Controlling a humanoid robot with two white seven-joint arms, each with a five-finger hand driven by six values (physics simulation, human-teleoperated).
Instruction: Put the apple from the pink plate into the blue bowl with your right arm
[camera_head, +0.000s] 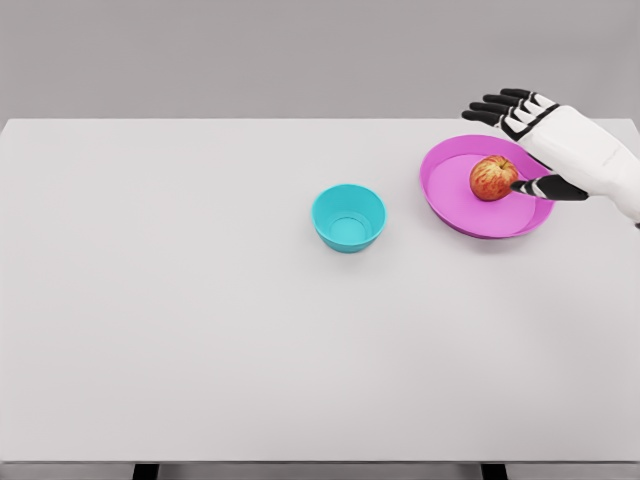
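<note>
Apple on pink plate, no legible writing

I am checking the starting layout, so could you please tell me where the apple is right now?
In the head view the apple lies on the pink plate at the table's right, right of the blue bowl, with the open right hand beside it.

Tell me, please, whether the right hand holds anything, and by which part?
Nothing is held: the right hand is open beside the apple, thumb near it.

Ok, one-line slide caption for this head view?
Open right hand reaches the apple on the pink plate; blue bowl waits empty.
</note>
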